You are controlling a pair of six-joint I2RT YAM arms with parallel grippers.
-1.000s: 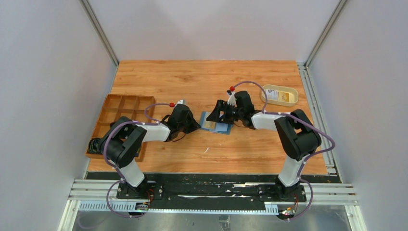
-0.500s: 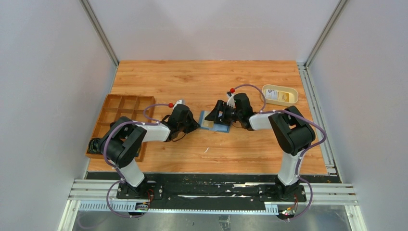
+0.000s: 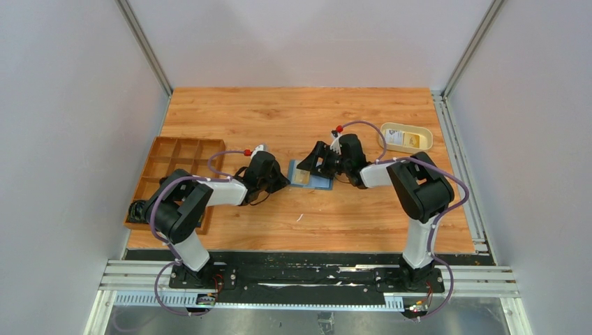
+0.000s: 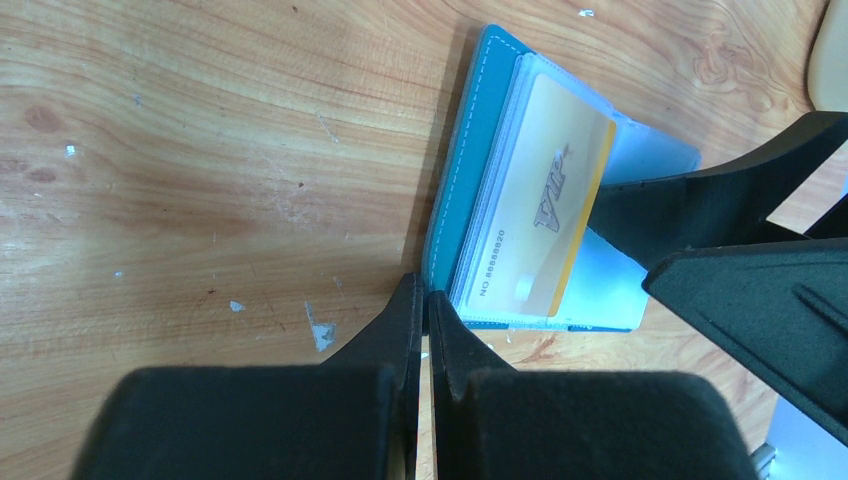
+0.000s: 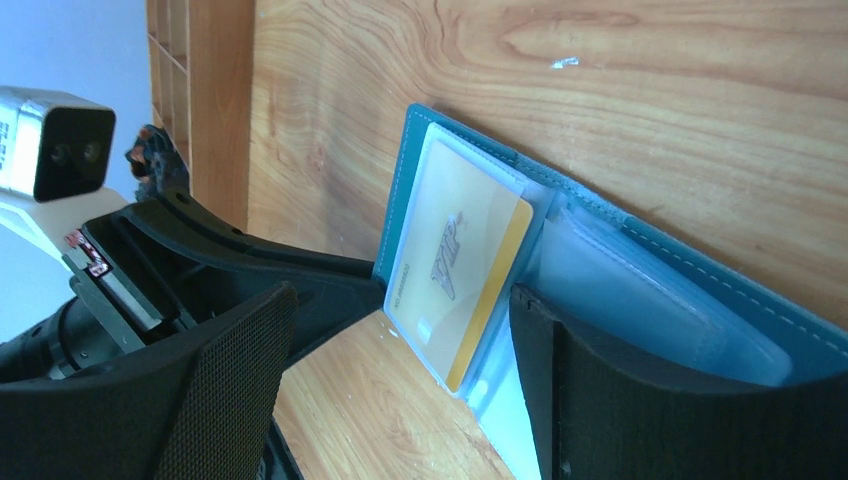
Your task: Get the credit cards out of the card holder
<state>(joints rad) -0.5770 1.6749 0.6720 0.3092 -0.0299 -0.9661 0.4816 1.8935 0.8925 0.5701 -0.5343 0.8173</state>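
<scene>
Pressing its two fingers together, the left gripper (image 4: 425, 300) is pinching the near corner of the card holder (image 4: 455, 180). The right gripper (image 5: 400, 310) is standing wide apart and holding nothing. One black finger is lying against the clear plastic sleeves and the other, with a mesh-textured pad, is hanging just above the left gripper. The card holder is lying open on the wooden table (image 3: 279, 112). It is blue with white stitching, and a tan credit card (image 4: 545, 190) with a yellow edge is sitting in its front sleeve. A cream oval dish (image 3: 422, 132) at the far right is holding a second card (image 3: 396, 137). A brown compartment tray (image 3: 178, 164) is sitting at the left.
</scene>
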